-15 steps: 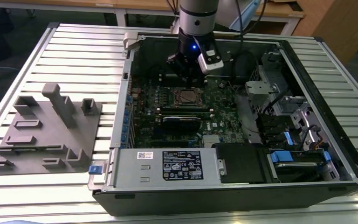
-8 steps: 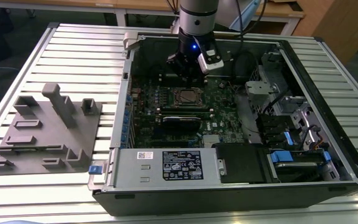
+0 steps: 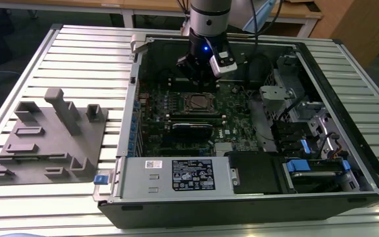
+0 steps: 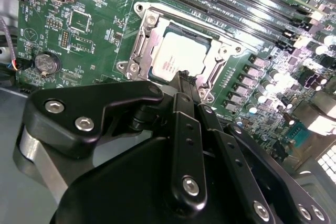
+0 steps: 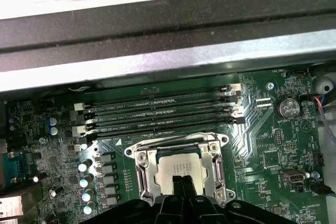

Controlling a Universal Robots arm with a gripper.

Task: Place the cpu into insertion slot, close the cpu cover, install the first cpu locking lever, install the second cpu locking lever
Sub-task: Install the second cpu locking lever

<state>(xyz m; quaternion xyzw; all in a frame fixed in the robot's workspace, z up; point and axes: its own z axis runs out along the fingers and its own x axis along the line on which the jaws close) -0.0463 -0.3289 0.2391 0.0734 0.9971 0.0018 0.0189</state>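
Slatted metal made the counter (image 3: 77,54), and on it lay an open computer case (image 3: 347,148), with a grey fixture block (image 3: 48,143) at nine o'clock from the case in the exterior view. Inside the case lay the green motherboard (image 4: 94,40). The arm stood above the far part of the board, and the gripper (image 3: 199,74) hung at twelve o'clock from the insertion slot (image 3: 199,102). In both wrist views the cpu (image 4: 178,59) sat flat in the slot, its silver face showing through the window of the cpu cover (image 4: 142,45), which lay down around it. The jaws were pressed together, grasping nothing, with the tips just over the edge of the chip. Long black memory slots (image 5: 163,111) ran beside the socket.
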